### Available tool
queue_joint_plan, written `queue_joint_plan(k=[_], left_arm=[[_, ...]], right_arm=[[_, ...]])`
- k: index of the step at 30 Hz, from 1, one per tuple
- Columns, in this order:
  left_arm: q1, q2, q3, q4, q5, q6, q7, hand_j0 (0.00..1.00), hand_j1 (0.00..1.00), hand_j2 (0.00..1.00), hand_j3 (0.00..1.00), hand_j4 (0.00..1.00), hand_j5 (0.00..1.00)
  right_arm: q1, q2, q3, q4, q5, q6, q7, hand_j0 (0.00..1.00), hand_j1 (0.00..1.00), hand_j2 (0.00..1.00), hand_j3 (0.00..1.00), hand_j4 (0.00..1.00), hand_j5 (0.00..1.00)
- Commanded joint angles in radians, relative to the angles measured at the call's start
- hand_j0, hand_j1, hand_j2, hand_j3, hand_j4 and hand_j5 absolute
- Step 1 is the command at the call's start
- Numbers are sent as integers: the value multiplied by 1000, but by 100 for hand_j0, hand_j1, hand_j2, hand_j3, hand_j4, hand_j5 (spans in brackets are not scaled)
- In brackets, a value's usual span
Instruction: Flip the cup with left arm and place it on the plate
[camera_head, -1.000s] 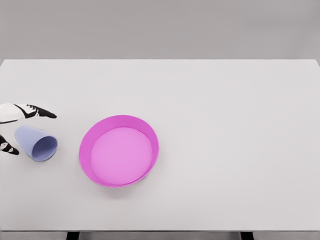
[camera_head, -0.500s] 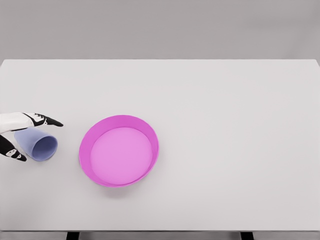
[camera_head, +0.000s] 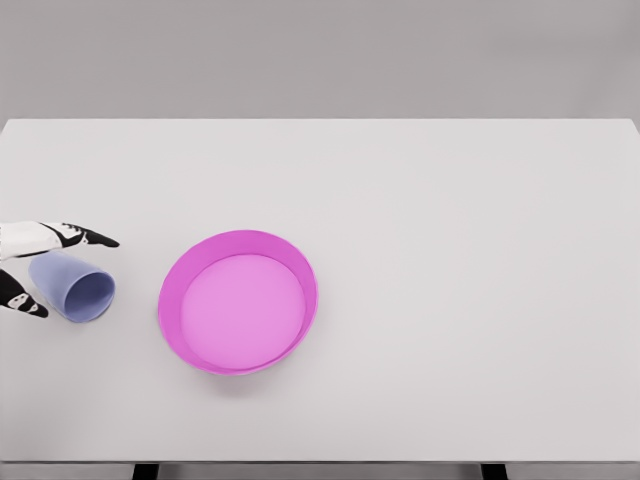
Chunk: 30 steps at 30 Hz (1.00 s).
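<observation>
The blue cup (camera_head: 72, 285) lies on its side at the left edge of the white bench (camera_head: 450, 250), left of the pink plate (camera_head: 238, 300). Its open mouth points toward the plate, its bottom toward the left robot hand (camera_head: 30, 265). The hand's fingers have pulled back a little and sit around the cup, not yet squeezing it. It still needs a real grip.

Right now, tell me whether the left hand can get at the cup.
Probably yes: the left hand already flanks the cup, which lies on its side, fingers above and below it, nothing between.

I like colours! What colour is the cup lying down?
Pale blue-lilac cup, seen in the head view.
</observation>
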Motion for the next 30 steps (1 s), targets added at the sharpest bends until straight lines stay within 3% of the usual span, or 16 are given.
queue_joint_plan(k=[1,11,16,23,25,28,30], left_arm=[[0,-26,0,25,-23,2,0,100,100,100,100,100,100],[6,-30,-15,25,-36,2,0,100,100,100,100,100,100],[9,-29,-16,22,-33,2,0,64,64,64,64,64,64],[12,-27,-16,15,-31,2,0,60,60,60,60,60,60],[14,-20,-6,-38,-8,2,0,57,57,57,57,57,57],[17,-15,-1,-128,122,2,0,51,51,51,51,51,51],[17,-15,2,-147,156,2,0,51,51,51,51,51,51]], right_arm=[[0,0,0,0,0,0,1,100,100,100,100,100,100],[0,0,0,0,0,0,0,100,100,100,100,100,100],[0,0,0,0,0,0,0,100,100,100,100,100,100],[0,0,0,0,0,0,0,100,100,100,100,100,100],[0,0,1,0,0,0,0,100,100,100,100,100,100],[0,0,0,0,0,0,0,100,100,100,100,100,100],[0,0,0,0,0,0,0,100,100,100,100,100,100]])
